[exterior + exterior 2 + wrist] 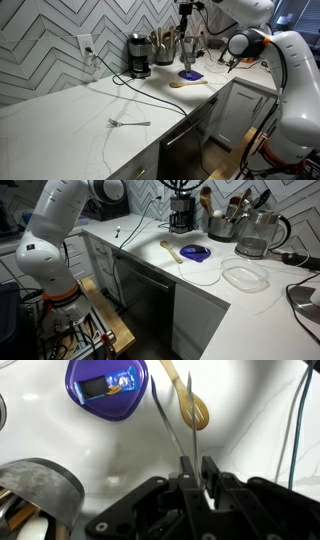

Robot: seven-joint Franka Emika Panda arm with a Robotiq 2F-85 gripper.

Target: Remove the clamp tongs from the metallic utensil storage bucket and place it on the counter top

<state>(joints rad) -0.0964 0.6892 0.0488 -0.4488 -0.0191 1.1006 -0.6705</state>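
My gripper (196,468) is shut on the clamp tongs (171,420), whose two thin metal arms stretch away from the fingers in the wrist view. The tongs hang in the air over the white counter top (250,420), above a blue dish (105,385) and a wooden spoon (191,407). The metallic utensil bucket (40,488) is beside the gripper at the lower left, apart from the tongs. In both exterior views the gripper (187,38) (183,198) is raised next to the bucket (164,56) (222,225), which holds several other utensils.
A black coffee maker (139,56) with a cord stands by the tiled wall. A fork (129,123) lies on the counter top (80,115). A glass kettle (256,235) and a clear open container (245,277) sit near the bucket. The blue dish (190,74) and spoon (188,84) lie below the gripper.
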